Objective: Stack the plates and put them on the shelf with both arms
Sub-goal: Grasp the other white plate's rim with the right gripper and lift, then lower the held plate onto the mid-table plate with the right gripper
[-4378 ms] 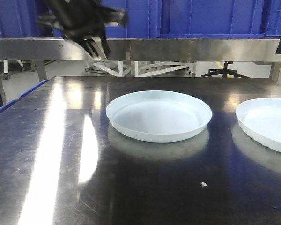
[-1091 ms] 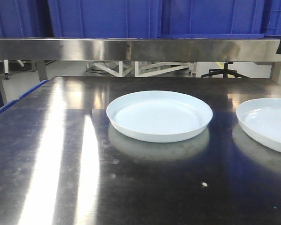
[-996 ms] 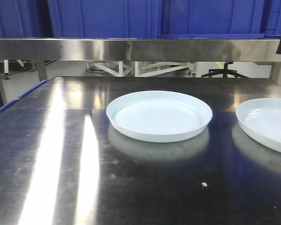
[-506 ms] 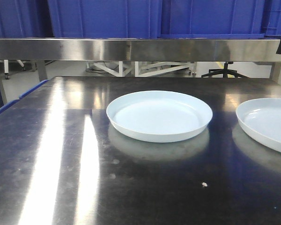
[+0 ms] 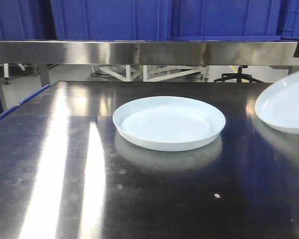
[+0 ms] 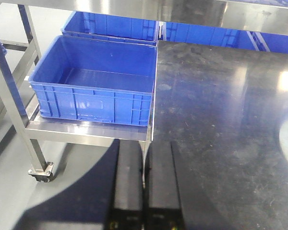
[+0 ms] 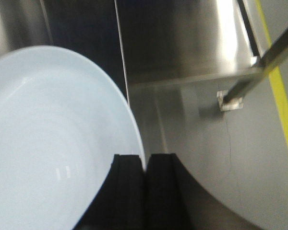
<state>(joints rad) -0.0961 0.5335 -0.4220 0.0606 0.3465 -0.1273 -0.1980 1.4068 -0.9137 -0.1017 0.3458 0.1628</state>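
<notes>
Right gripper (image 7: 145,165) pinches the rim of the right plate (image 5: 285,105), with its two fingers nearly together on it. A moment ago this plate lay flat. Now it is up off the table (image 5: 65,164) and tipped, so the trip over to the middle plate (image 5: 169,123) looks just begun. Left gripper (image 6: 144,146) is squeezed closed and holds nothing, out by the table's side near a blue bin (image 6: 96,81). The table is dark, shiny metal. A steel shelf (image 5: 139,52) with blue crates (image 5: 109,20) stands behind.
</notes>
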